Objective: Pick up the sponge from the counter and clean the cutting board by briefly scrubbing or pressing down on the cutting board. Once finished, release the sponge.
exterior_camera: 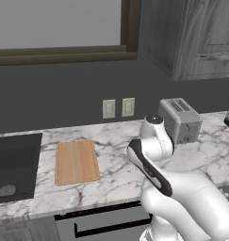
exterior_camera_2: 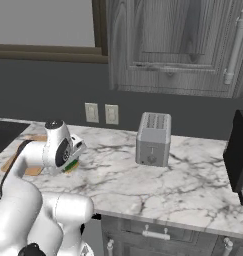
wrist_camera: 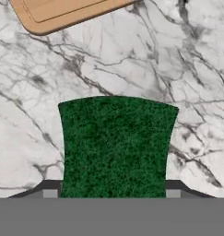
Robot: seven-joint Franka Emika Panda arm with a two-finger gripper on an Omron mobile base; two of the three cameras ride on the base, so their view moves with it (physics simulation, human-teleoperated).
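Now claw (wrist_camera: pixel 111 193) grips sponge (wrist_camera: pixel 115 147)

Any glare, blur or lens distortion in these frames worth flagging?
Hand view: the sponge bows inward at its sides, a close-range wide-angle effect; its texture stays sharp. Left base view: flat even light, soft overall, no glare on the counter. Right base view: same flat light, faint shadow under the toaster.

White arm (exterior_camera: pixel 156 155) folded forward and bent low over the table (exterior_camera: pixel 116 179); tool (wrist_camera: pixel 111 193) pointing straight down; its dark fingertips (wrist_camera: pixel 49 190) flank and pinch the sponge (wrist_camera: pixel 115 147).
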